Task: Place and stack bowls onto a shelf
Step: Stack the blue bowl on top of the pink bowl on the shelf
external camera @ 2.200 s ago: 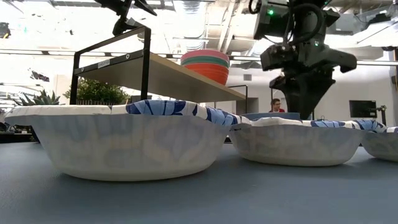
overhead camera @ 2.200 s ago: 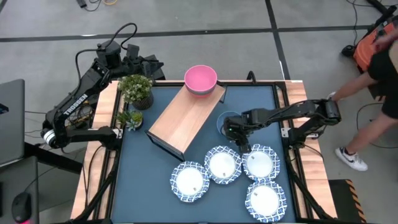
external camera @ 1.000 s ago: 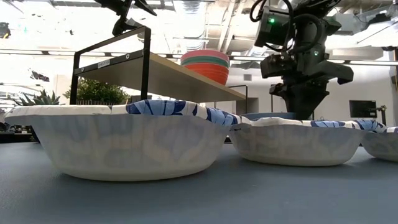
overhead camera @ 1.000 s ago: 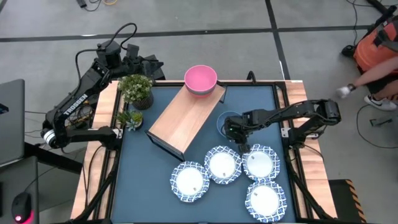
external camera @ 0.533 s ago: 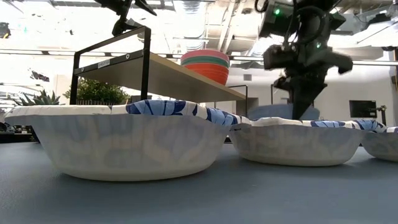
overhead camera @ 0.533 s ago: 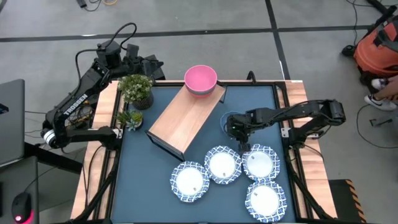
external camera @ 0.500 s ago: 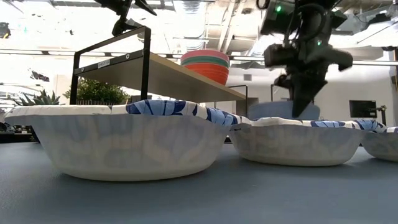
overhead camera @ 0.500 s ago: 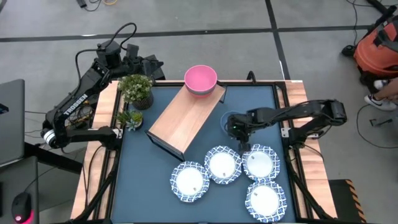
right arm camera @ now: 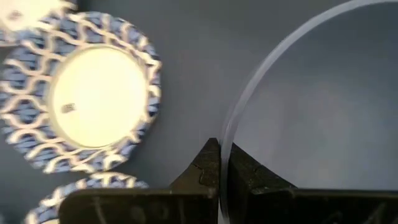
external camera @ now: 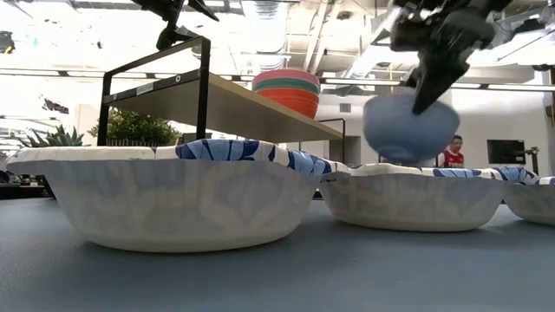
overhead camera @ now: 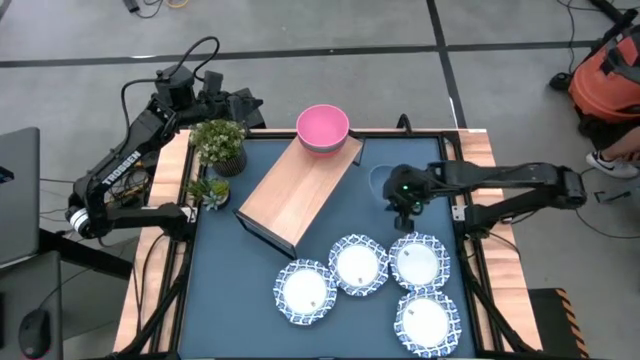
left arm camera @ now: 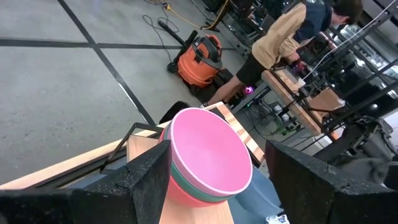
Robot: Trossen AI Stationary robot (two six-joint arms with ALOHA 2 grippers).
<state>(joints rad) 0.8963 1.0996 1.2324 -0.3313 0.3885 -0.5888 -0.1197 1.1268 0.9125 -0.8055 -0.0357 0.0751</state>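
Note:
My right gripper (overhead camera: 405,192) is shut on a light blue bowl (external camera: 410,126), which hangs in the air above the table's right half, beside the shelf's (overhead camera: 298,190) far end. A stack of small bowls with a pink one on top (overhead camera: 322,128) stands on that far end; red and green ones show under it in the low view (external camera: 287,92). Several white bowls with blue patterned rims (overhead camera: 358,264) rest on the table near the front edge. My left gripper (left arm camera: 217,155) stands open behind the table's far left corner, looking at the pink stack. My right gripper pinches the light blue bowl's rim (right arm camera: 231,127) between its two fingers, one finger inside the bowl and one outside. The fingers (external camera: 431,87) come at it from above, slanting. The bowl hangs below them, tilted and lifted clear of the table.
Two potted plants (overhead camera: 219,145) stand at the table's far left, beside the shelf. The white bowls (overhead camera: 418,260) lie close under and in front of the raised bowl. Bare dark blue tabletop (overhead camera: 420,160) shows at the far right. A person (external camera: 449,154) stands in the room behind.
My right gripper has shut on the light blue bowl's rim and gone up and a little toward the table's far right. The bowl, which sat on the table, is now lifted clear and tilted.

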